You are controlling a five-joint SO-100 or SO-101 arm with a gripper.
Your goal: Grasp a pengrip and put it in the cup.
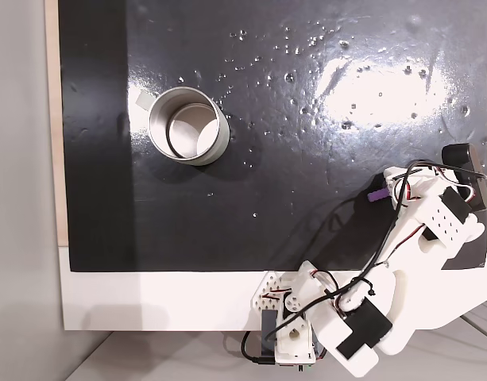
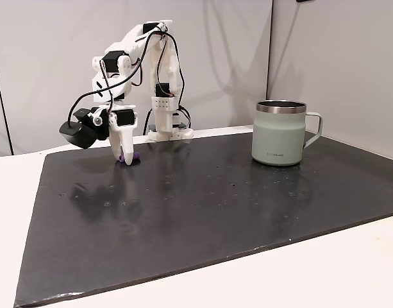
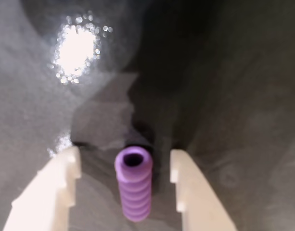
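- Gripper (image 3: 124, 180) is lowered to the black mat (image 3: 234, 96), 2 fingers spread apart around the purple pengrip (image 3: 133, 185), seemingly not yet touching it.
- Cup (image 1: 189, 125) stands well apart, awaiting delivery.

Counting here: one pengrip (image 3: 134, 187) sitting on one black mat (image 1: 307, 159), one cup (image 1: 187, 125), and one arm (image 2: 135, 77) working.

In the wrist view, the pengrip (image 3: 133, 188) lies on the mat (image 3: 243, 96) between the two fingers (image 3: 46, 192) of the gripper (image 3: 124, 166), touching neither; in a fixed view, the cup (image 2: 279, 132) stands on the mat well to the right of the gripper (image 2: 124, 157), and the arm's base (image 2: 163, 131) sits behind the mat's far edge.
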